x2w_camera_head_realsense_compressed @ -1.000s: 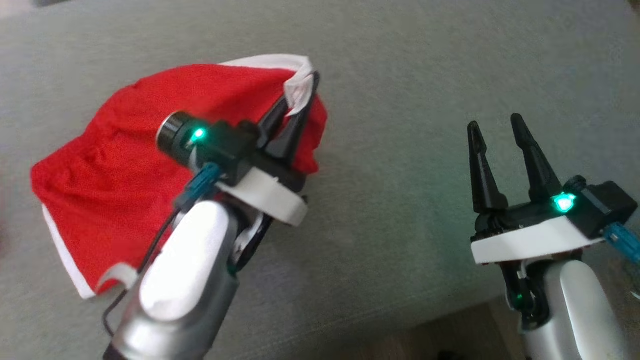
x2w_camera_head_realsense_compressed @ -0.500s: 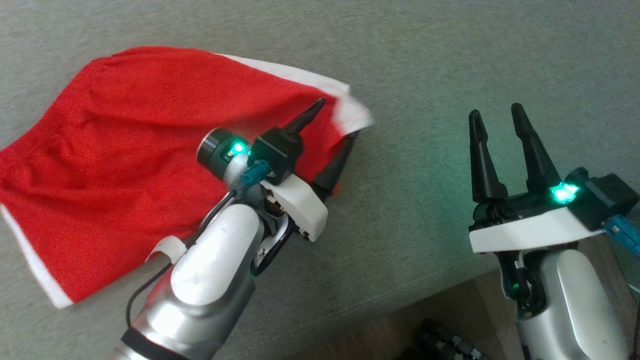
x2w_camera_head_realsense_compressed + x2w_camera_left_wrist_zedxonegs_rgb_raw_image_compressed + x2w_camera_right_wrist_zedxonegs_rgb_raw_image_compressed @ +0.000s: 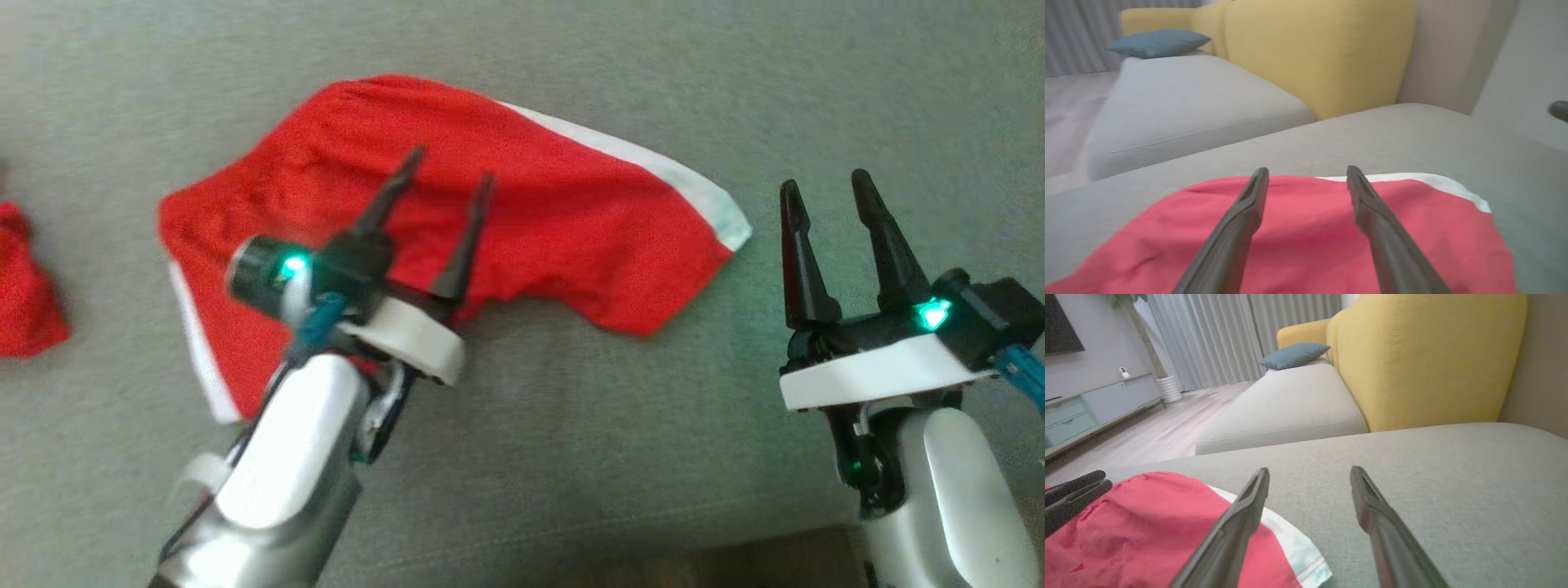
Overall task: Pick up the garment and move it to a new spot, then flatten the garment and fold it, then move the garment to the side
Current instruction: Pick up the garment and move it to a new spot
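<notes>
The garment (image 3: 522, 220) is a red cloth with white edging, lying spread on the grey cushion (image 3: 571, 457); it also shows in the left wrist view (image 3: 1306, 237) and the right wrist view (image 3: 1147, 535). My left gripper (image 3: 449, 175) hovers open above its middle, nothing between the fingers (image 3: 1237, 228). My right gripper (image 3: 826, 186) stands open just right of the garment's white-trimmed corner (image 3: 718, 212), holding nothing. The left gripper's fingertips (image 3: 1073, 494) appear at the right wrist view's left edge.
A second red cloth (image 3: 24, 286) lies at the far left of the cushion. The cushion's front edge and wood floor (image 3: 775, 559) run along the bottom right. A yellow backrest (image 3: 1425, 359) and another grey seat (image 3: 1286, 404) lie beyond.
My left gripper has opened and let go of the garment's white corner, which now lies flat on the cushion. The head camera has shifted. The right gripper stays open.
</notes>
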Robot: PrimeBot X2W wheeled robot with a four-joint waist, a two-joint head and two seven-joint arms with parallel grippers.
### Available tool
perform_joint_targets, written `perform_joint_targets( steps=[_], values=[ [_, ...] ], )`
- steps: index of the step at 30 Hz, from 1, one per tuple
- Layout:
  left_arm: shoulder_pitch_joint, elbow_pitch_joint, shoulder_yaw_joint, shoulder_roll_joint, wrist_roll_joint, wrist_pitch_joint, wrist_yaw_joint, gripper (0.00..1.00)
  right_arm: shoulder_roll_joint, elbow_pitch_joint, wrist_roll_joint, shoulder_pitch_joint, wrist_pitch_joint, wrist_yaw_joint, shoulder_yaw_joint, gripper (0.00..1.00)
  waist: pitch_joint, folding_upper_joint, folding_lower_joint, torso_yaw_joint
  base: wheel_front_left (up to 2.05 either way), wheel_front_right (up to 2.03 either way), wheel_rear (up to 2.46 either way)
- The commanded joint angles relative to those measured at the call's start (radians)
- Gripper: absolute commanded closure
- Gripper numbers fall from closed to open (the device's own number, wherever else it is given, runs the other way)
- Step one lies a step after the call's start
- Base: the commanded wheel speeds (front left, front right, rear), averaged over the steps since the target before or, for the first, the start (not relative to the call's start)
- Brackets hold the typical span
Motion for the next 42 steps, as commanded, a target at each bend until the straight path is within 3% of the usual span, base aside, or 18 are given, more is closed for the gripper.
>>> perform_joint_targets(
  steps=[1, 6, 12, 18, 26, 42],
  values=[
    [-0.009, -0.043, 0.046, 0.02, -0.007, -0.013, 0.012, 0.0, -0.002, -0.041, -0.007, 0.001, 0.003, 0.004, 0.017, 0.0, -0.032, 0.0, 0.0, 0.046, 0.0, 0.0, 0.0],
    [0.048, -0.105, 0.149, 0.058, -0.026, -0.02, 0.072, 0.0, -0.002, -0.059, -0.027, 0.019, 0.028, 0.004, -0.003, 0.0, -0.057, 0.0, 0.0, 0.104, 0.0, 0.0, 0.0],
    [0.144, -0.187, 0.284, 0.099, -0.042, -0.021, 0.104, 0.0, -0.002, -0.074, -0.039, 0.048, 0.053, 0.004, -0.022, 0.0, -0.085, 0.0, 0.0, 0.147, 0.0, 0.0, 0.0],
    [0.228, -0.223, 0.356, 0.119, -0.044, -0.021, 0.084, 0.0, -0.002, -0.08, -0.044, 0.078, 0.071, 0.004, -0.032, 0.0, -0.119, 0.0, 0.0, 0.158, 0.0, 0.0, 0.0],
    [0.329, -0.229, 0.367, 0.114, -0.031, -0.021, 0.048, 0.0, -0.002, -0.075, -0.038, 0.132, 0.086, 0.004, -0.029, 0.0, -0.177, 0.0, 0.0, 0.141, 0.0, 0.0, 0.0],
    [0.388, -0.223, 0.367, 0.103, -0.015, -0.021, 0.043, 0.0, -0.002, -0.085, -0.023, 0.17, 0.095, 0.004, -0.026, 0.0, -0.2, 0.0, 0.0, 0.133, 0.0, 0.0, 0.0]
  ],
)
